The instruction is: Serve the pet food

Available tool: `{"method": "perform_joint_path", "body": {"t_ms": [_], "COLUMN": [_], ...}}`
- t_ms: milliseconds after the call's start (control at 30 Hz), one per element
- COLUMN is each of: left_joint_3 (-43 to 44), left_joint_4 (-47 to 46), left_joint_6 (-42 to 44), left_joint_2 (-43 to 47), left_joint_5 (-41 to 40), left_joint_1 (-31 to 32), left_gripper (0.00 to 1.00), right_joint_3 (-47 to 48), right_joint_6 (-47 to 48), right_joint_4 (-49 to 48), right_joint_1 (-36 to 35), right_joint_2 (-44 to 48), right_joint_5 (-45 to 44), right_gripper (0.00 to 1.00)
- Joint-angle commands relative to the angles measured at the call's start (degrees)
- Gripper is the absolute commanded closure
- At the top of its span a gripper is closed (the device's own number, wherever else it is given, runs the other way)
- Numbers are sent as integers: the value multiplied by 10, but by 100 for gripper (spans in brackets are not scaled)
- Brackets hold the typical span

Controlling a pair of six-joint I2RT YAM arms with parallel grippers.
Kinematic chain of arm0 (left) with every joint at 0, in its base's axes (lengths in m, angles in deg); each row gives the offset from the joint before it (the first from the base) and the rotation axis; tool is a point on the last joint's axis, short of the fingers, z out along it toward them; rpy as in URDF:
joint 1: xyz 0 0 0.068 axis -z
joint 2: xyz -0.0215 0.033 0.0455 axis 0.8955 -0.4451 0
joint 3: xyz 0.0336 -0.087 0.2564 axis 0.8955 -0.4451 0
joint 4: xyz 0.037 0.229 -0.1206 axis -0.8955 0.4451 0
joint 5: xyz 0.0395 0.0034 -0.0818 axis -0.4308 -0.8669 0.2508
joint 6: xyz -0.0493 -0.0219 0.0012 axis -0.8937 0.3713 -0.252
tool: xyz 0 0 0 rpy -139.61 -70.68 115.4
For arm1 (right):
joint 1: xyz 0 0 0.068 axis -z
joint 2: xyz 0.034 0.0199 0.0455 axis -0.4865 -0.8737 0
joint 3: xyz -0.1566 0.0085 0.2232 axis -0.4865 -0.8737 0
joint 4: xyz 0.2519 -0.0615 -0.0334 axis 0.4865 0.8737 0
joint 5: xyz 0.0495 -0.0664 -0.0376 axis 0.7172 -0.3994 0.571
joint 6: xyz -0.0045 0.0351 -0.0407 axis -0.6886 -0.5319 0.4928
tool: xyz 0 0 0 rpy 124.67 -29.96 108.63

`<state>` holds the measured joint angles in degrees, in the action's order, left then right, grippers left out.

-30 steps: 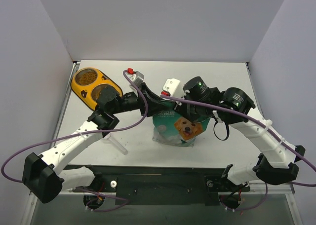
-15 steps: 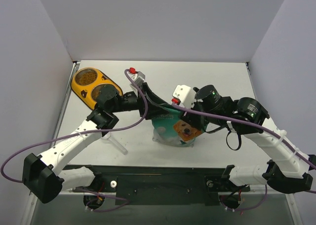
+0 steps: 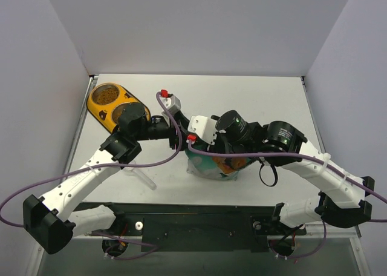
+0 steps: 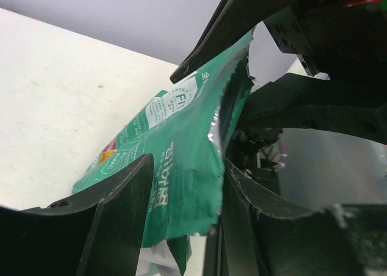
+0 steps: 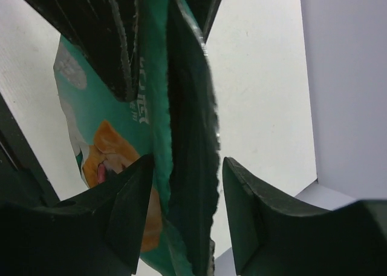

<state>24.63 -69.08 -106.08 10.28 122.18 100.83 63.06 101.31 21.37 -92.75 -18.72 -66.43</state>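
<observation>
Straddling the mouth of the teal pouch (image 3: 211, 167) at table (image 3: 272, 94) centre with both arms
Left jaws spread around its torn top edge; right jaws spread too, a gap beside the foil; pet food (image 3: 107, 94) lies in the yellow feeder (image 3: 94, 109) bowls at ten o'clock.

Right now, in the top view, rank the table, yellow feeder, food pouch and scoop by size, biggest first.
1. table
2. yellow feeder and food pouch: they look alike, and the pouch is partly covered, so I won't rank them
3. scoop, only partly showing
</observation>
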Motion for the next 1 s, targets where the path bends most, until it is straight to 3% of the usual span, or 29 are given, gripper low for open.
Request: {"method": "perform_joint_path", "body": {"t_ms": [0,233,300,367,400,467,667,800,867,900,967], "left_joint_3": [-16,-25,-27,-27,-25,-18,3,16,17,15,12], "left_joint_4": [0,-22,-36,-47,-52,-53,-58,-17,-16,-18,-31], "left_joint_6": [101,133,133,130,129,127,111,128,122,113,96], "left_joint_2": [35,32,30,27,24,15,-10,-9,-4,-1,3], "left_joint_5": [-49,-52,-51,-44,-35,-17,26,23,21,20,16], "left_joint_1": [13,20,22,22,22,22,25,22,22,21,21], "left_gripper": [44,45,45,46,46,49,71,87,94,100,100], "right_joint_3": [-46,-64,-56,-49,-44,-20,35,23,11,9,-4], "right_joint_6": [56,79,82,88,88,83,46,28,23,21,8], "right_joint_4": [-23,-34,-32,-29,-26,-4,43,37,30,27,8], "right_joint_1": [-14,-24,-24,-24,-20,-5,47,69,69,70,69], "right_joint_2": [34,33,28,24,22,14,-2,6,12,14,18], "right_joint_5": [-33,-45,-44,-45,-41,3,88,98,99,100,102], "right_gripper": [57,66,78,99,100,100,100,100,94,85,73]}}
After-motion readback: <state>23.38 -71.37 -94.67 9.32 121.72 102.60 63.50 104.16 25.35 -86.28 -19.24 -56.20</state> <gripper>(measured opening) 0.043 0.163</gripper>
